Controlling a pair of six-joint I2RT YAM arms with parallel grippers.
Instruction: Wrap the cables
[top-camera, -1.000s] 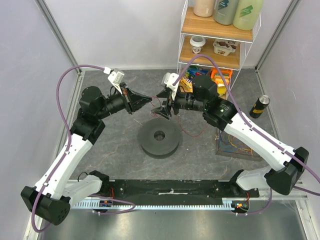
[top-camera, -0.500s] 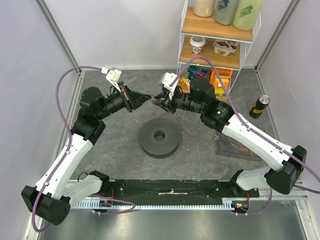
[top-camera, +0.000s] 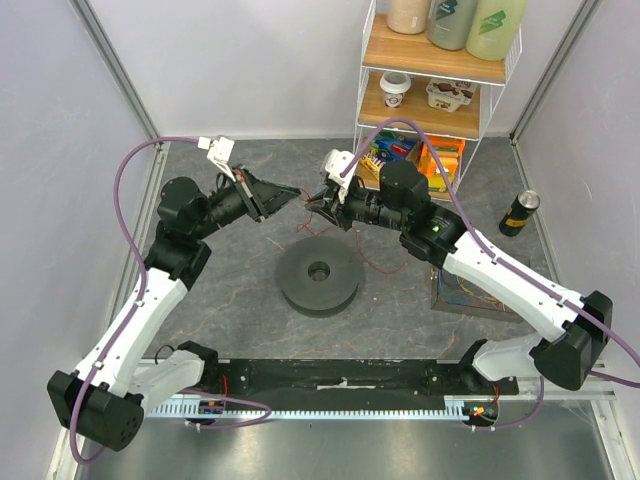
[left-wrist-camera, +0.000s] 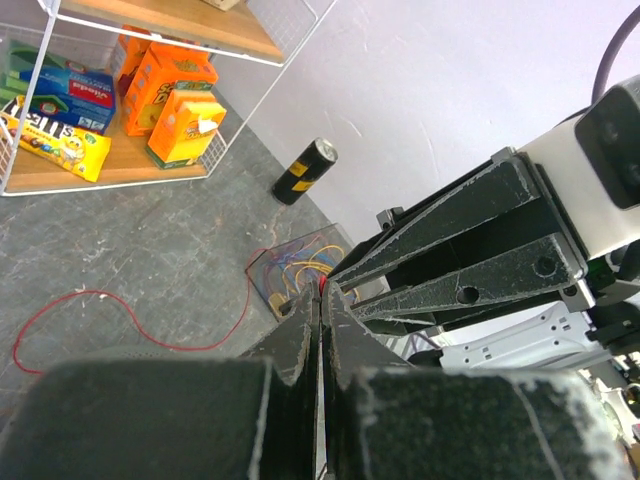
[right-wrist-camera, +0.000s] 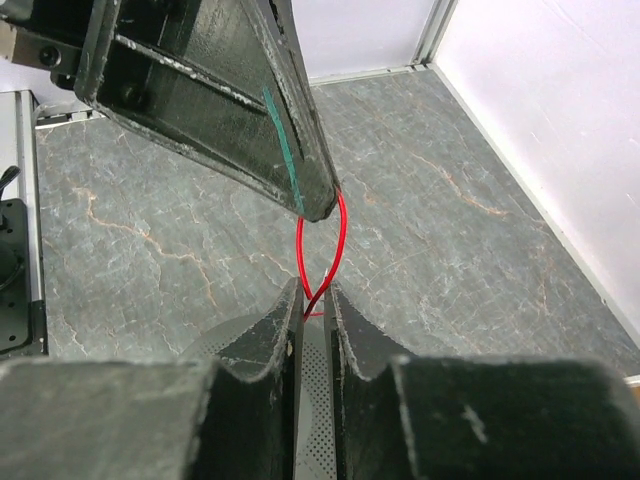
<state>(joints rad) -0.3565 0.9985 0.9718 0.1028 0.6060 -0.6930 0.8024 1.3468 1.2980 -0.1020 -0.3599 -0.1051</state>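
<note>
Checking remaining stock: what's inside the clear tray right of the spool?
Tangled cables, yellow, blue and orange, in the clear tray. The right arm covers part of it from above; no count.

The cable (right-wrist-camera: 344, 225) is red. The spool (top-camera: 319, 277) is dark grey. The table (right-wrist-camera: 450, 230) is grey with thin lines. The hoses (top-camera: 400, 122) are purple.

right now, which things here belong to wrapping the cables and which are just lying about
For the job: red cable, pinched by both the left pincer and the right pincer; dark grey spool; tray of spare cables.

Lying about: black can; wire shelf with snack boxes, cups and bottles.
</note>
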